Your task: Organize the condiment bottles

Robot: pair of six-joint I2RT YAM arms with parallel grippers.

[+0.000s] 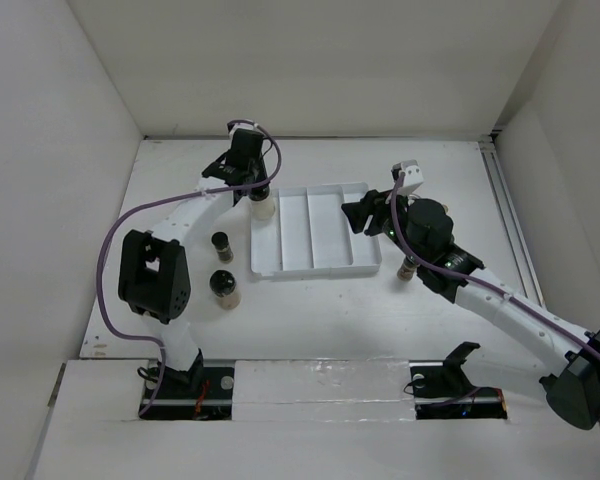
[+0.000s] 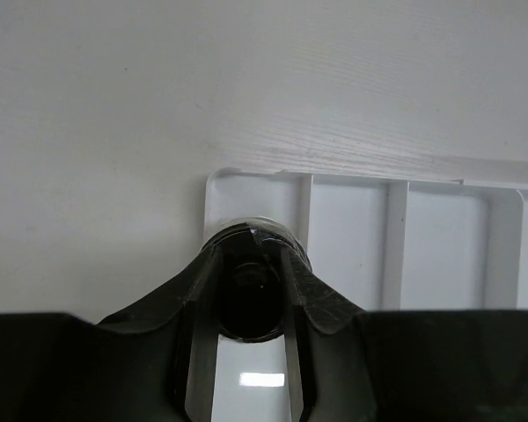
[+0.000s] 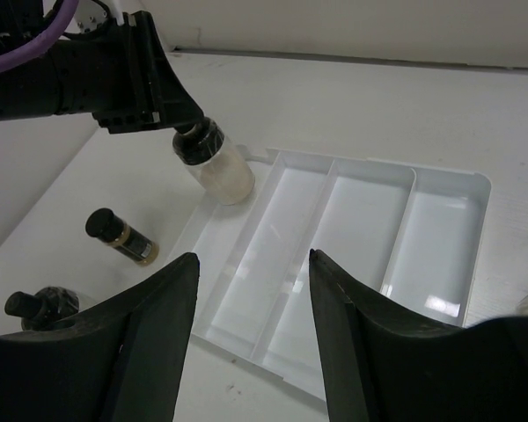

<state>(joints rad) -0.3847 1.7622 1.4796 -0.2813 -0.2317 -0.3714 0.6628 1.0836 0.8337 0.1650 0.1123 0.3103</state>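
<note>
My left gripper [image 1: 257, 190] is shut on the black cap of a clear bottle with beige contents [image 1: 265, 208]. It holds the bottle tilted at the far left corner of the white divided tray [image 1: 325, 268]. In the left wrist view the jaws [image 2: 251, 264] close on the cap [image 2: 249, 294] over the tray's left compartment [image 2: 246, 198]. The right wrist view shows the same bottle [image 3: 224, 174]. I cannot tell whether its base touches the tray. My right gripper [image 1: 360, 215] is open and empty above the tray's right side [image 3: 251, 264].
Two black-capped bottles stand left of the tray: a small dark one [image 1: 221, 246] [image 3: 123, 236] and a wider one [image 1: 223, 288] [image 3: 40, 303]. Another bottle [image 1: 407, 268] stands right of the tray, beside my right arm. The tray's four compartments hold nothing else.
</note>
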